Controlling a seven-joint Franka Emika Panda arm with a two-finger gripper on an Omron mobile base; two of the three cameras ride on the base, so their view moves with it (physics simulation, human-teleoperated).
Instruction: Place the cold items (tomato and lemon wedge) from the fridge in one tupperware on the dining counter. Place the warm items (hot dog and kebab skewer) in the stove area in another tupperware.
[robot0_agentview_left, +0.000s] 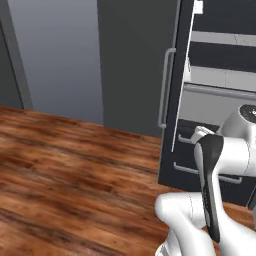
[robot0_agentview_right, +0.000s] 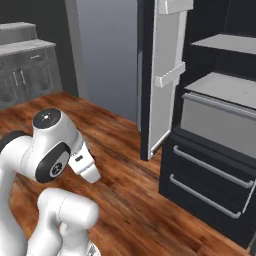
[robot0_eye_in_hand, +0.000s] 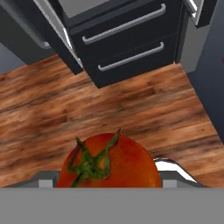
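Note:
In the hand view a round red tomato with a green stem sits between my fingertips, low in the picture, well above the wooden floor. My gripper is shut on it, a grey fingertip showing at each side. The charcoal-black fridge stands in front of me with its door swung open. Its light grey inner shelves and two lower drawers with bar handles are in view. My arm is folded back close to the base.
Wooden floor stretches to the left of the fridge. A grey wall panel stands behind it. Grey cabinets line the far left. The open fridge door juts out toward the base.

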